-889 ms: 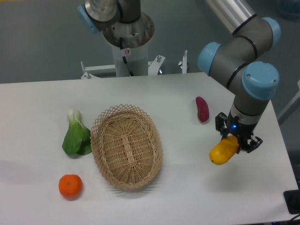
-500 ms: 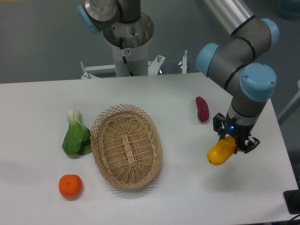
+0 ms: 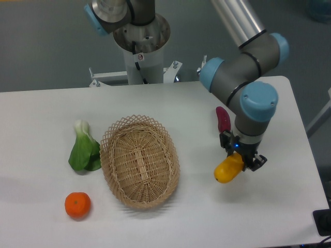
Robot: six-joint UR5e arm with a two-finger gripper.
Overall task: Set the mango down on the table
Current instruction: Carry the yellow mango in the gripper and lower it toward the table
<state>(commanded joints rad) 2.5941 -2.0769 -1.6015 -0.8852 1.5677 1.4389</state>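
The yellow-orange mango [image 3: 227, 169] hangs tilted just above the white table [image 3: 46, 113], to the right of the basket. My gripper [image 3: 239, 156] is shut on the mango's upper end, with the black fingers clamped on either side. The fruit's lower end points down and to the left. I cannot tell whether that end touches the tabletop.
A woven wicker basket [image 3: 139, 160] stands mid-table, left of the mango. A dark purple sweet potato [image 3: 223, 119] lies just behind the gripper, partly hidden by the arm. A bok choy [image 3: 84, 148] and an orange tangerine [image 3: 77, 204] lie at the left.
The arm has carried the mango to the left, toward the basket, and slightly farther from the table's right edge. The grip on the fruit is unchanged.
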